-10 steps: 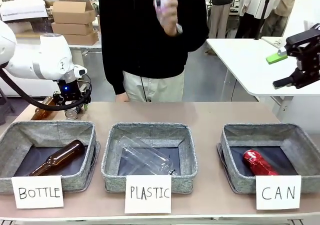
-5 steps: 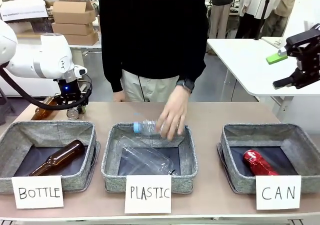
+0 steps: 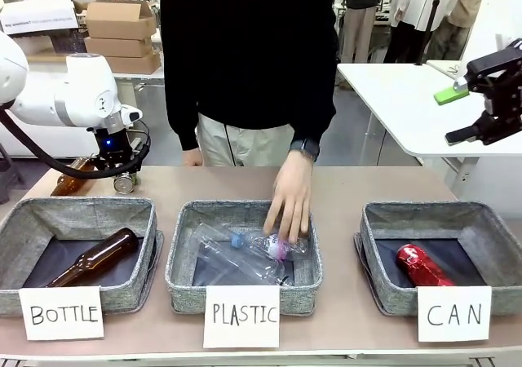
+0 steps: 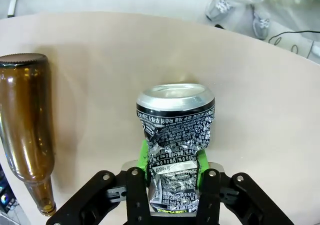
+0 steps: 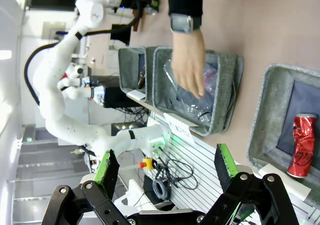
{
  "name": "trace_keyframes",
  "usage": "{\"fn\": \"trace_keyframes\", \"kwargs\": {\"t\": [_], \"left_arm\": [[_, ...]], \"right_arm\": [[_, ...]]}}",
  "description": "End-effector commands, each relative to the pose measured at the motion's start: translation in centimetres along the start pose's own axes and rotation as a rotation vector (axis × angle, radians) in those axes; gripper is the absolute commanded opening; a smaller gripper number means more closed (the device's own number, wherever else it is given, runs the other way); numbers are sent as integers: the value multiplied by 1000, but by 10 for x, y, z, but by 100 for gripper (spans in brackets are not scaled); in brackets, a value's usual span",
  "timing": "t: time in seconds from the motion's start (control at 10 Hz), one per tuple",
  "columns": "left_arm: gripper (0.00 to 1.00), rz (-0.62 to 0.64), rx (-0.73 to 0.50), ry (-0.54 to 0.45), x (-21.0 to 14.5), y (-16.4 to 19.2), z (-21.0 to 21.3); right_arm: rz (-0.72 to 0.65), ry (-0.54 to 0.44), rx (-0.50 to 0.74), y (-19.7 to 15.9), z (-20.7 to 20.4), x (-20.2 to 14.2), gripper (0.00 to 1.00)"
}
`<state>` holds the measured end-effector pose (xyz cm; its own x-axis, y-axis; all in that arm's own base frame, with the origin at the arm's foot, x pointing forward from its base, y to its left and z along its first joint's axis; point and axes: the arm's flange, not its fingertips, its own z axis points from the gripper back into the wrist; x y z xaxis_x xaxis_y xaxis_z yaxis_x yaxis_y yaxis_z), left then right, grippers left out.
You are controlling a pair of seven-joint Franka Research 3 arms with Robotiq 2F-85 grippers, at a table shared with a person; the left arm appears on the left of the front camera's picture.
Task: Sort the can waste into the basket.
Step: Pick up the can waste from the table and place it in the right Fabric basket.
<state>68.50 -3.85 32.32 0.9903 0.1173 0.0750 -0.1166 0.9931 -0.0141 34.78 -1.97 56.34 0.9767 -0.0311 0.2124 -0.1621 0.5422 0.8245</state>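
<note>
A crumpled silver-grey can with black print lies on the table at the far left, and my left gripper is shut on its lower part between the green pads. From the front, that can shows just under the left gripper. The red can lies in the grey basket signed "CAN" at the right. My right gripper hangs open and high above the table's right end. Its wrist view looks past the open gripper at the red can and the basket.
A brown bottle lies right beside the gripped can. A person's hand holds a clear plastic bottle down in the middle "PLASTIC" basket. The "BOTTLE" basket at left holds another brown bottle.
The person's hand came down from chest height and brought a plastic bottle into the middle basket. The silver can shifted slightly at my left gripper. The right arm stayed still.
</note>
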Motion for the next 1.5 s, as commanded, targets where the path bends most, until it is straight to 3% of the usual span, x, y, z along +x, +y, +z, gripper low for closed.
{"fn": "trace_keyframes", "kwargs": {"t": [0.0,0.2,0.3,0.4,0.5,0.6,0.7,0.8,0.9,1.0,1.1,1.4], "left_arm": [[0,30,-3,2,2,1,1],[0,44,-7,-15,-4,2,14],[0,15,-94,76,-21,0,48],[0,35,-102,1,-46,3,100],[0,-33,-190,-25,-78,7,152],[0,-115,-272,81,-118,10,202],[0,-110,-294,67,-153,12,232],[0,-131,-337,137,-186,15,254],[0,-230,-339,210,-222,28,271],[0,-247,-358,223,-243,36,276],[0,-171,-331,135,-203,5,279],[0,-171,-331,135,-203,5,279]], "right_arm": [[18,9,0,0,2,0,100],[18,9,0,0,2,0,100],[18,9,0,0,2,0,100],[18,9,0,0,2,0,100],[18,9,0,0,2,0,100],[18,9,0,0,2,0,100],[18,9,0,0,2,0,100],[18,9,0,0,2,0,100],[18,9,0,0,2,0,100],[18,9,0,0,2,0,100],[18,9,0,0,2,0,100],[18,9,0,0,2,0,100]]}}
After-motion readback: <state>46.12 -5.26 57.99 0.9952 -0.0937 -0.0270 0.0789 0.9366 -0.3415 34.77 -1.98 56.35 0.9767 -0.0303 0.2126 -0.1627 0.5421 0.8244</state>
